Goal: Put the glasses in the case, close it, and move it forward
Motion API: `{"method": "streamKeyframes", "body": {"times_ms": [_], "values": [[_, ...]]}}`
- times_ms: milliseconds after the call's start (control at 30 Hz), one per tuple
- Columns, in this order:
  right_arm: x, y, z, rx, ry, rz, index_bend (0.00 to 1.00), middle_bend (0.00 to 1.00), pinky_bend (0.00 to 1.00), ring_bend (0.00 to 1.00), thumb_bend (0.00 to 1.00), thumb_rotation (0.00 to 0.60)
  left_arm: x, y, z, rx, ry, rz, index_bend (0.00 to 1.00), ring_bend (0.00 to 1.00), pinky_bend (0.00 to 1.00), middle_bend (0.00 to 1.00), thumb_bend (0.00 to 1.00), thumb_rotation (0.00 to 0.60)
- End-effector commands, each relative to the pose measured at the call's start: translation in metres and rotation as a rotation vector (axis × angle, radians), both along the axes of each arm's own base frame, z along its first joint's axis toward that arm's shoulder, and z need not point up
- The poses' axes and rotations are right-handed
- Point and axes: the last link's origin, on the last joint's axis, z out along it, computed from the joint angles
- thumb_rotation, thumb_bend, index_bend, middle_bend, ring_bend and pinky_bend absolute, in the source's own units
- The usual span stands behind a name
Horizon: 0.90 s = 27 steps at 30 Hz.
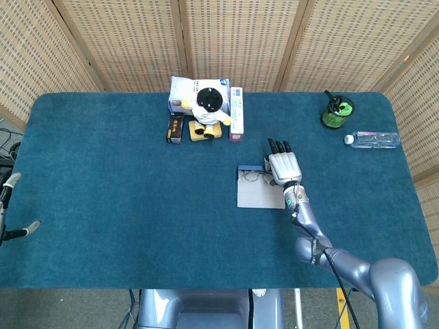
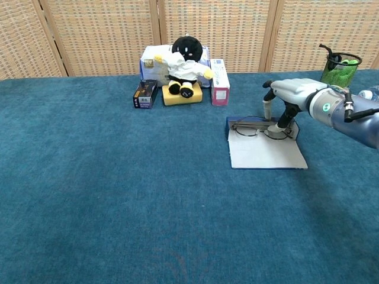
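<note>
One right hand (image 2: 288, 97) on glasses (image 2: 251, 128)

Head view: the left hand (image 1: 8, 205) is cut by the left edge, only two fingertips and part of a dark body showing, so its posture cannot be told; it lies outside the chest view. The right hand (image 1: 282, 166) covers the right end of the glasses (image 1: 252, 176), which appear only as a thin dark line. Chest view: the right hand (image 2: 288, 97) hides the right lens of the glasses (image 2: 247, 129), and whether the fingers pinch the frame or merely touch it is unclear. The right forearm runs off the right edge. The water bottle (image 2: 371, 93) is cropped there. Print on the boxes (image 2: 219, 81) is too small to read.
</note>
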Motion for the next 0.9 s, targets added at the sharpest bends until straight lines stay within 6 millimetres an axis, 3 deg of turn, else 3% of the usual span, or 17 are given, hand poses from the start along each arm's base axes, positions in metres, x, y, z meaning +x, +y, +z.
{"method": "streamKeyframes", "body": {"times_ms": [33,333,600,900], "values": [[-0.002,0.000,0.001,-0.014,-0.001,0.000,0.14,0.00,0.00,0.00,0.15,0.600,0.000,0.000,0.000,-0.001,0.001,0.000,0.00,0.00,0.00,0.00,0.00,0.600],[0.000,0.004,0.015,-0.055,-0.040,0.026,0.14,0.00,0.00,0.00,0.16,0.600,0.001,0.000,-0.001,-0.003,0.003,-0.003,0.00,0.00,0.00,0.00,0.00,0.600],[0.009,0.040,0.029,-0.012,-0.113,0.100,0.14,0.00,0.00,0.00,0.23,0.600,0.001,-0.001,-0.001,-0.002,0.000,-0.008,0.00,0.00,0.00,0.00,0.00,0.600],[0.004,0.082,0.024,0.044,-0.044,0.207,0.28,0.00,0.00,0.00,0.33,0.600,0.003,-0.003,-0.001,-0.004,0.000,-0.017,0.00,0.00,0.00,0.00,0.00,0.600]]}}
